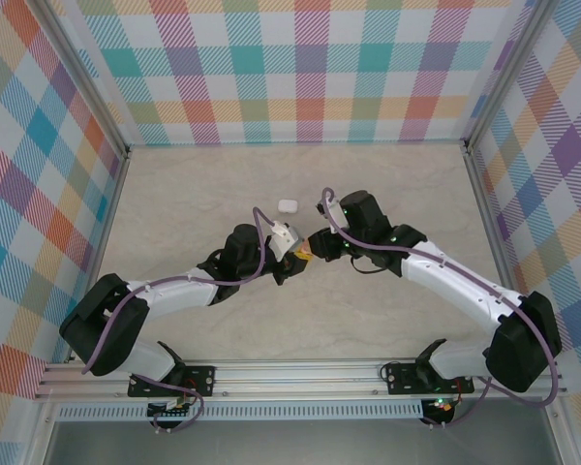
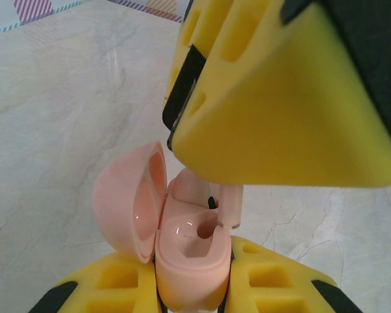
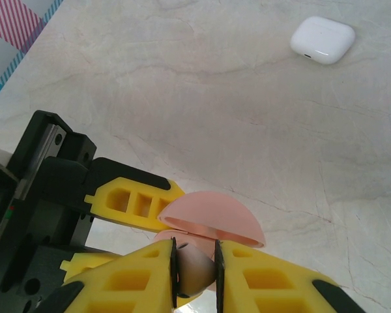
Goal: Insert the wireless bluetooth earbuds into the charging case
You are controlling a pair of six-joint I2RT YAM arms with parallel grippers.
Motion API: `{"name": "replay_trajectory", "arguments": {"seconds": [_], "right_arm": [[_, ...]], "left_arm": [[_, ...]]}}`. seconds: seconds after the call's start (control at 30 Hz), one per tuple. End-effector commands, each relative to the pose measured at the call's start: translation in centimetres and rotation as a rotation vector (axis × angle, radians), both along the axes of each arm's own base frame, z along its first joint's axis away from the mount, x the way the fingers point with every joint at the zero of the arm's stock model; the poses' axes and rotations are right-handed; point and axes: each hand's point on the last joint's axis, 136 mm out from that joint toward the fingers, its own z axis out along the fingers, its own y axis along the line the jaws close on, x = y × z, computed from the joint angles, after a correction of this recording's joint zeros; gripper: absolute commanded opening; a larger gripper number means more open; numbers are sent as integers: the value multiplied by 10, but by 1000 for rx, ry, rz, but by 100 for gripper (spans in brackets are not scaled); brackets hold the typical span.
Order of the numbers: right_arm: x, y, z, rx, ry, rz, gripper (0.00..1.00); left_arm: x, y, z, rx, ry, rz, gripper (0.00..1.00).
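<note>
While the left jaws are clamped on the lower body of the pink case [image 2: 189, 261], I read the following from the left wrist view. The case stands upright between the two yellow fingers [image 2: 117, 287], and its lid [image 2: 127, 202] is swung open to the left on its hinge. One round well faces up and is open. A rounded pink shape sits in the neighbouring well; I cannot tell what it is.

The right jaws are closed on a pinkish earbud [image 3: 194, 270], gripping its bulb between the inner faces. They hang directly above the case. The stem [image 2: 229, 203] points down, its tip at the rim of the open well. I cannot tell whether it touches.

From the top view, both arms meet near the middle of the desk [image 1: 174, 213]. A closed white case [image 1: 288, 205] lies flat on the desk just beyond them, apart from both.
</note>
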Motion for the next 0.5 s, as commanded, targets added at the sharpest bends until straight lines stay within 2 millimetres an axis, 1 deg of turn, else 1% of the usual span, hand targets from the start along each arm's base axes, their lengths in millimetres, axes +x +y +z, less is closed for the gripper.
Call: {"name": "replay_trajectory", "arguments": {"seconds": [0.0, 0.47], "right_arm": [[4, 4, 9, -10, -37, 11, 24], [6, 4, 3, -28, -28, 0, 24]], "left_arm": [[-2, -8, 27, -52, -62, -35, 5], [-5, -8, 28, -58, -51, -46, 4]]}}
